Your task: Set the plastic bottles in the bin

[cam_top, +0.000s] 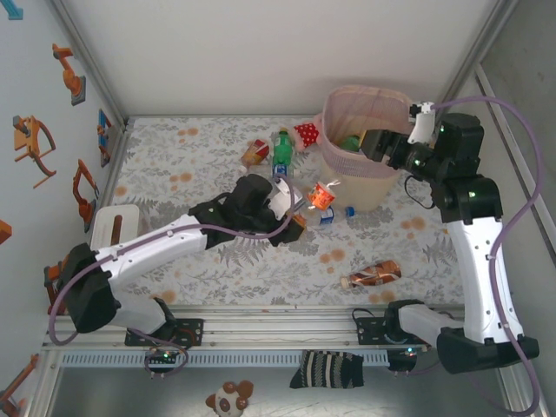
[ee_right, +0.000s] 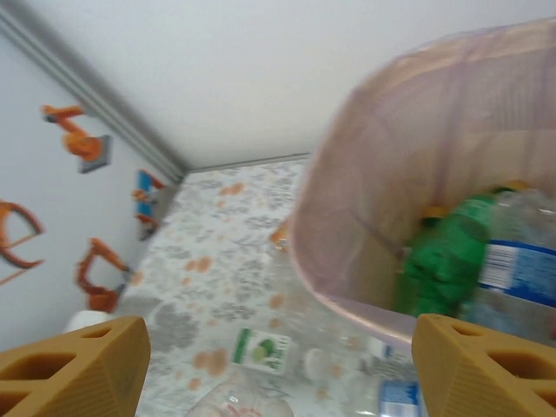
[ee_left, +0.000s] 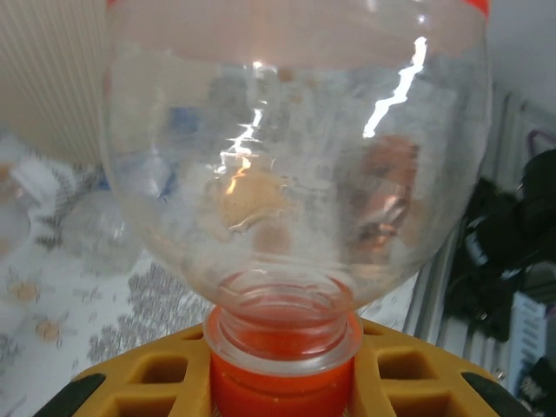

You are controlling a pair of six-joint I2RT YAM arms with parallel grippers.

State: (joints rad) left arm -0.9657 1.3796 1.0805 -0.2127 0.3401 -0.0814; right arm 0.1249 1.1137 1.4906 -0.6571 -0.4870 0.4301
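Carrying looks to be the step in hand. The left claw [cam_top: 306, 207] is clamped on a clear bottle [ee_left: 295, 174] at its neck and orange cap, out over the middle of the table [cam_top: 217, 261] and just short of the bin [cam_top: 360, 187]. The bottle hangs free of the cloth.

The right claw [ee_right: 278, 373] hangs over the bin's mouth, fingers spread wide with nothing between them. Below it a green bottle [ee_right: 447, 252] lies inside among others. More wait outside: a brown bottle [cam_top: 372, 275] near the right arm's base, and a few near the bin's foot.

The bin is tall, so I'd say the next move calls for a good lift before any swing to the right, or the bottle's body will knock the rim. Only once the right claw has taken the bottle should the left grip let go. The right arm is over the mouth now to take the bottle from the left claw.
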